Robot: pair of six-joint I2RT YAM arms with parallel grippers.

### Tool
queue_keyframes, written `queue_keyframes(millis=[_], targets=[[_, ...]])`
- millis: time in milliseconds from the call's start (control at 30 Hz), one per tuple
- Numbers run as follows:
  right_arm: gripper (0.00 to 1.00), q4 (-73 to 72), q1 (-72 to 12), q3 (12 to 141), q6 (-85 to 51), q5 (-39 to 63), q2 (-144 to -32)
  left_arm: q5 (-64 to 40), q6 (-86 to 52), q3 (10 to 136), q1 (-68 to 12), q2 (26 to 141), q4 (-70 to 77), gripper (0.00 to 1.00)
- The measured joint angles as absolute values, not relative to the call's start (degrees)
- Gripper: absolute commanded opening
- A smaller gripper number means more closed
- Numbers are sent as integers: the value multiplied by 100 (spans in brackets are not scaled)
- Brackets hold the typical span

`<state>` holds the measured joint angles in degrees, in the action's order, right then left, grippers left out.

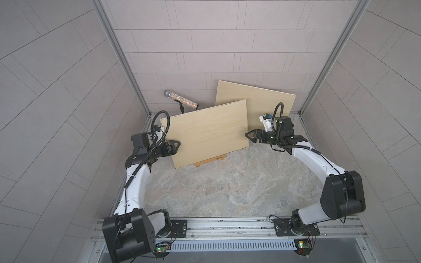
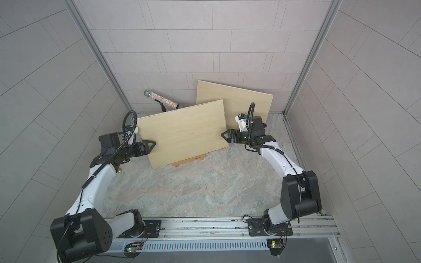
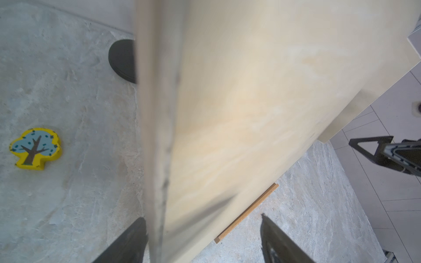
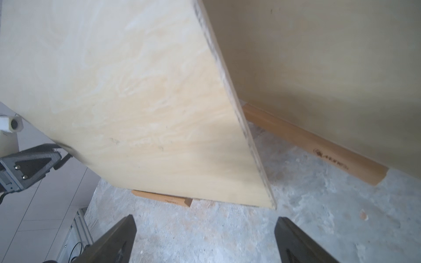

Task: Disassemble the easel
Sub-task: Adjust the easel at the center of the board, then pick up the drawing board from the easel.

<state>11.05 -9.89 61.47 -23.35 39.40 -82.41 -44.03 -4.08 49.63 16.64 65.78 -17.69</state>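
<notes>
Pale grey tiled walls (image 1: 205, 45) and silver aluminium corner posts (image 1: 123, 59) around a grey marbled stone table (image 1: 227, 189), under soft even light.

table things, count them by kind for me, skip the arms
wooden boards: 2
easel ledges: 2
glitter microphone: 1
tree toy: 1
total: 6

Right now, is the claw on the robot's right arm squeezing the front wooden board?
No: the right gripper has its jaws wide apart, and the front board lies ahead of them, not between.
</notes>
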Motion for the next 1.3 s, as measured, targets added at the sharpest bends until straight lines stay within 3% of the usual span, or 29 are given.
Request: queue_keyframes(millis=[233,467,900,1300], targets=[[98,1105,-1413,5367,-2611,4108,-7491,-5022,-862,4866,2141,6744,-676,82],[98,-233,-1852,4222,-3658,4156,-7483,-5529,-1188,4866,2141,7135,8,77],[98,-3760,-2174,3061,-5288,3551,-8840,-6130,-1920,4864,2139,7636,1262,66],[96,-6414,-2174,2980,-6222,3114,-10543,-6316,-2119,4757,2137,7636,1656,49]])
